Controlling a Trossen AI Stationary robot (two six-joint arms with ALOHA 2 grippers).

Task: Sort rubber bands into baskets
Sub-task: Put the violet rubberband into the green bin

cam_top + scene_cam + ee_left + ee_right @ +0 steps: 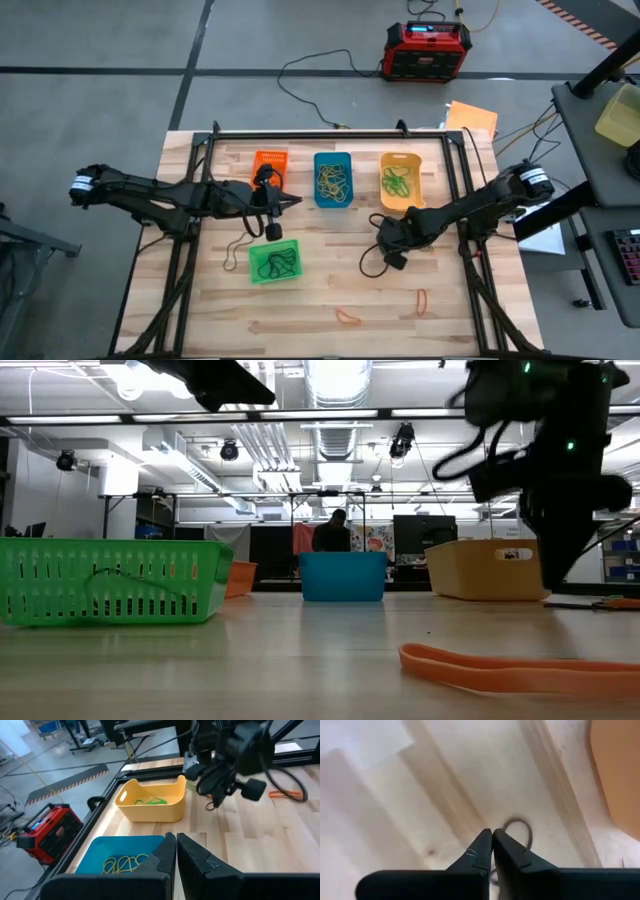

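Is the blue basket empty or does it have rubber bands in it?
Not empty. The blue basket holds a tangle of yellow rubber bands on its floor, seen from above; the left wrist view shows them too.

Lab: exposed ceiling ducts (330, 385), workbenches (150, 510)

Bench (330, 290): pale wood planks, black frame. Baskets: orange basket (270, 162), blue basket (333, 180) with yellow bands inside, yellow-orange basket (401, 182) with green bands, bright green basket (274, 262) with dark bands. Loose orange bands (348, 316) on pale wood; one dark band (519, 831) too. Arms black. Box (426, 50) on grey floor: red and black.
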